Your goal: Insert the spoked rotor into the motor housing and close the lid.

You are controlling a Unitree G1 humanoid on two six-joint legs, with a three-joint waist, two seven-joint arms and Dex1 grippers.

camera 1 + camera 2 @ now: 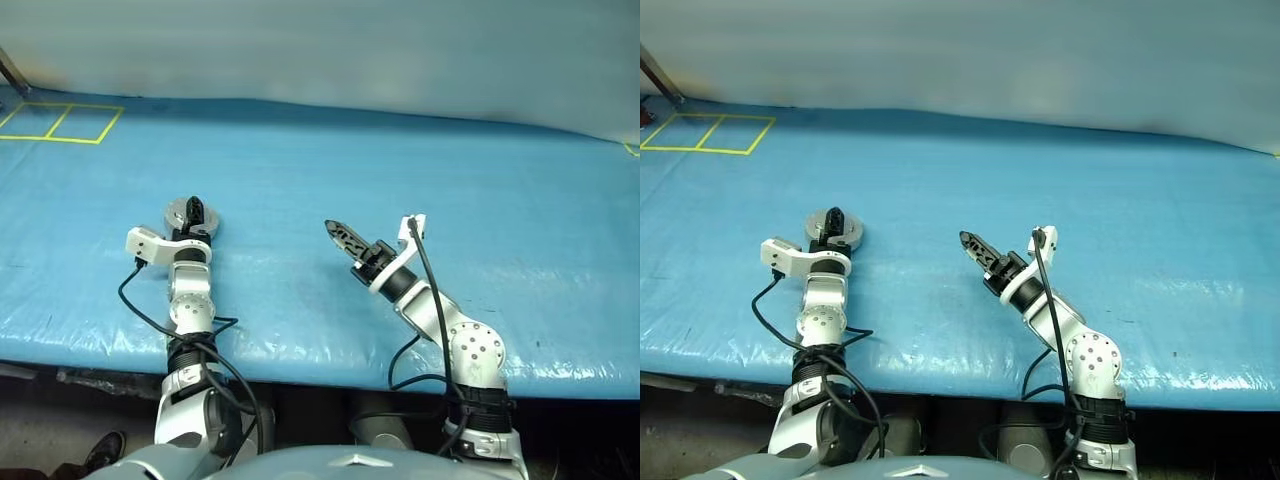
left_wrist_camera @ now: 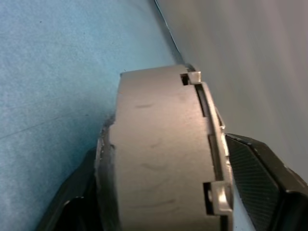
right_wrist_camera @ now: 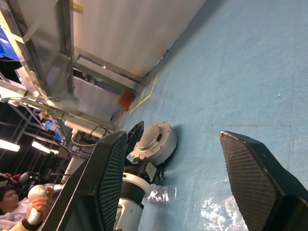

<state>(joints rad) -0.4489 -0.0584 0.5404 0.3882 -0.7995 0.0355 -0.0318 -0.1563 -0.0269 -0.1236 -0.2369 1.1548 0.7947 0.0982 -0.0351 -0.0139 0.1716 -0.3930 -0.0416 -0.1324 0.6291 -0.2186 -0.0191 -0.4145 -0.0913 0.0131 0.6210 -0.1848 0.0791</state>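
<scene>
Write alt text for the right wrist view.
Two open black fingers of the right gripper frame a blue table cover. Beyond them the left gripper is at a round grey motor housing lying on the cover.

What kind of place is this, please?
Probably a robotics lab or test workshop: a table under a blue tarp with yellow taped squares, metal racks, and a seated person holding a controller.
</scene>
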